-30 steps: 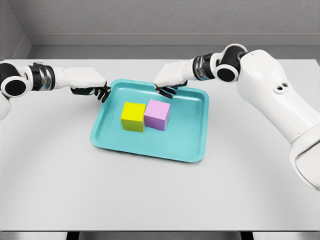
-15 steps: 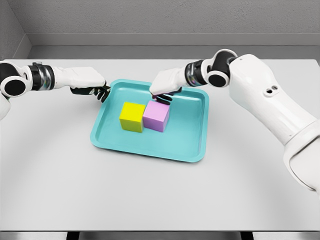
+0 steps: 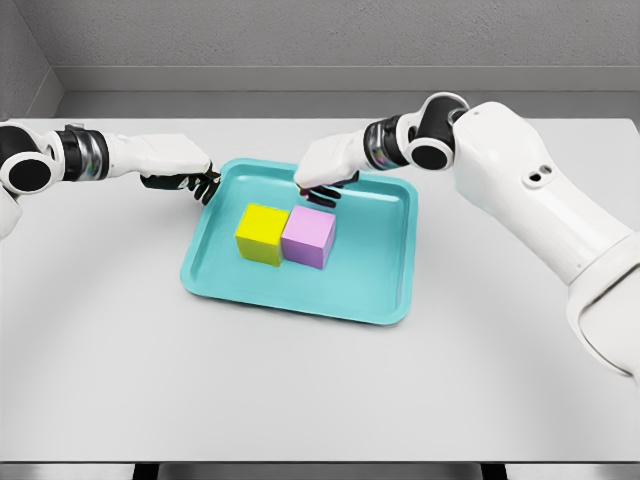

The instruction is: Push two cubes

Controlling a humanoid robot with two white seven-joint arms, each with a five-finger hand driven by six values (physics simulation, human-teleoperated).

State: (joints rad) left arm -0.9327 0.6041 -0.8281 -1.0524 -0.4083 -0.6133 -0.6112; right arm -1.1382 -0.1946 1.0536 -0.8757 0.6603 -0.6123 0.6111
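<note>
The right arm (image 3: 530, 190) came in from the right edge, bent at a dark round joint near the top of the view, and stretched its forearm leftward across the far rim of the tray (image 3: 300, 285). The right hand (image 3: 322, 166) hung palm down over the tray's far side, just behind the pink cube (image 3: 309, 238). Its dark fingers (image 3: 322, 193) were curled downward and bunched close together, holding nothing; whether the tips actually touched the cube's back edge could not be told.

The left arm (image 3: 85, 158) reached in from the left edge and lay nearly level above the table (image 3: 320, 380). The left hand (image 3: 180, 165) sat at the tray's far-left corner, its fingers (image 3: 203, 186) bent down and close together, gripping nothing, their tips at or just over the rim.

There were two cubes, one yellow cube (image 3: 261, 234) and one pink, both resting flat on the tray floor in its left-centre part. They stood side by side with their near faces touching, the yellow one on the left. There was one teal tray, shallow with a raised lip, lying on the single pale grey table. Two arms and two hands were in view.
</note>
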